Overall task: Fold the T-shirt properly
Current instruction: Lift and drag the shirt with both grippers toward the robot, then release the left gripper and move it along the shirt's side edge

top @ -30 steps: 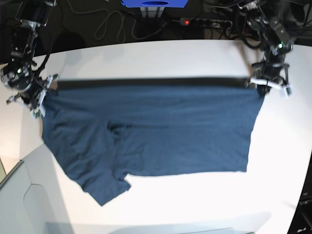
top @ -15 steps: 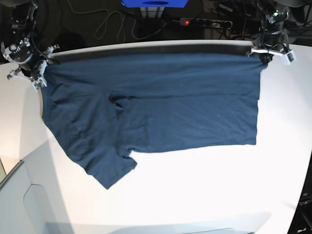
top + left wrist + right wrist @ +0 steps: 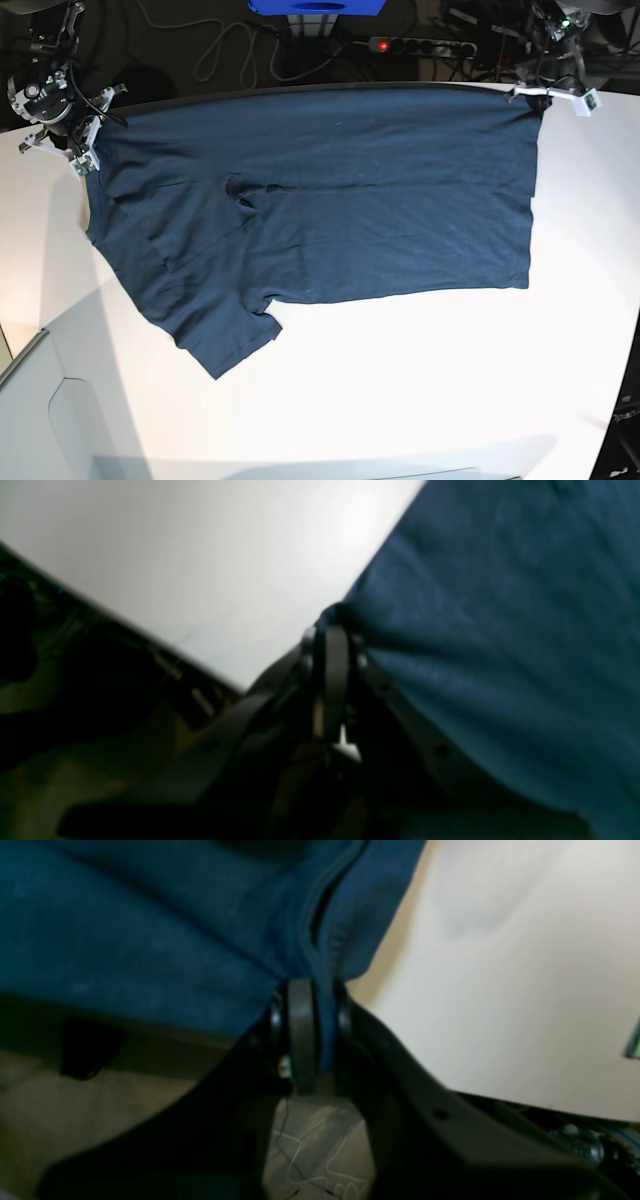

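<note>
The dark navy T-shirt (image 3: 330, 200) lies spread across the far half of the white table (image 3: 420, 380), its upper edge stretched along the table's far edge. One sleeve points toward the near left. My left gripper (image 3: 545, 95) is shut on the shirt's far right corner; in the left wrist view its jaws (image 3: 332, 630) pinch the cloth (image 3: 500, 630). My right gripper (image 3: 88, 145) is shut on the far left corner; in the right wrist view the jaws (image 3: 305, 990) clamp a folded seam of cloth (image 3: 150, 930). The neckline label is hidden.
Cables and a power strip (image 3: 420, 45) lie on the dark floor behind the table. A blue box (image 3: 318, 6) stands at the back middle. A grey panel (image 3: 60, 420) covers the near left corner.
Both grippers have drawn the shirt's upper edge away from the camera, from mid-table to the table's far edge. The shirt has slid along and flattened, and the sleeve moved with it.
</note>
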Controlling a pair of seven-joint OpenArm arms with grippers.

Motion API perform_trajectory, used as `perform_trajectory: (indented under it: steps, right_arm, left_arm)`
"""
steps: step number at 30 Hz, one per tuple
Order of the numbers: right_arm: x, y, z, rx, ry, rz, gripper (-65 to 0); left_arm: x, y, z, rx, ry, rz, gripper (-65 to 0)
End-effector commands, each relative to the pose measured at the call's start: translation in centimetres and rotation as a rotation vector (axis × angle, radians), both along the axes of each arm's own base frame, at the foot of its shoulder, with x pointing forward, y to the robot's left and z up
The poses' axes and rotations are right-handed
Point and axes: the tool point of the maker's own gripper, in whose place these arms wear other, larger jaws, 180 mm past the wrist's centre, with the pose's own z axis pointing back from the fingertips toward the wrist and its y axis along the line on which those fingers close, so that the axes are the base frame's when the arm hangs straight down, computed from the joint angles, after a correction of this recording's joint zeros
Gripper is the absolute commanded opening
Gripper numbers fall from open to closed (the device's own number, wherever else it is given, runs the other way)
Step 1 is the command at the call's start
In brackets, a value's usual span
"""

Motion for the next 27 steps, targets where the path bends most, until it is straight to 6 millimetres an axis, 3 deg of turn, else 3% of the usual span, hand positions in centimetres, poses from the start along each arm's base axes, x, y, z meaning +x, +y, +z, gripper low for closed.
perform_trajectory:
  steps: [1, 14, 17, 23, 24, 27]
  right_arm:
    - [0.5, -0.7, 0.7, -0.038, -0.023, -0.011, -64.8]
    - [-0.9, -0.8, -0.1, -0.103, 0.024, -0.029, -63.2]
    - [-1.3, -1.5, 0.3, -0.115, 0.02, -0.047, -54.1]
    - [-1.2, -1.6, 1.8, -0.131, 0.01, 0.016, -30.6]
    - [-1.0, -1.6, 2.1, -0.133, 0.003, 0.018, -28.6]
    - [-0.6, -1.5, 2.8, -0.144, -0.018, 0.025, -27.7]
  left_arm:
    - [-1.4, 0.6, -0.7, 0.002, 0.081, -0.002, -65.0]
    - [-1.8, 0.9, -0.3, -0.006, 0.07, -0.008, -65.0]
    - [-2.5, 0.8, -0.4, -0.009, 0.087, -0.008, -65.0]
    - [-1.7, 0.4, 1.6, 0.029, 0.048, -0.027, -65.0]
    - [-1.3, 0.4, 2.3, 0.046, 0.033, -0.034, -62.4]
    - [-0.6, 0.3, 3.8, 0.075, 0.01, -0.047, -46.9]
